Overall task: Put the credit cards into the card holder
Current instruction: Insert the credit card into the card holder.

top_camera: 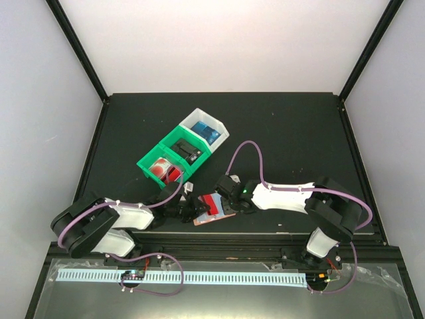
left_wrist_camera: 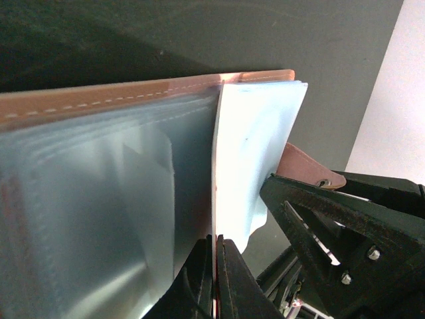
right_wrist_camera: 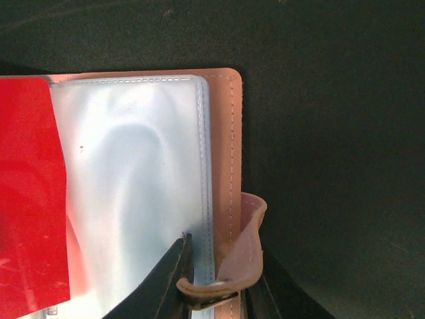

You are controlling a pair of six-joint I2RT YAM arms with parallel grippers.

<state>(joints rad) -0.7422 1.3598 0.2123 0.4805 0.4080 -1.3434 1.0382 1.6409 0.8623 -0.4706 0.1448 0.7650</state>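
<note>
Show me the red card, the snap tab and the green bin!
red card [right_wrist_camera: 30, 199], right wrist view, on its plain red face.
snap tab [right_wrist_camera: 249, 239], right wrist view, on the curled brown strap.
green bin [top_camera: 143, 164], top external view, on its near-left corner wall.

The reddish-brown leather card holder [top_camera: 222, 213] lies open on the black table [top_camera: 299, 133], a red plastic card [top_camera: 212, 201] upon it. The green plastic bins [top_camera: 171, 159] stand at eleven o'clock, the white plastic bin [top_camera: 207, 129] behind them.
</note>
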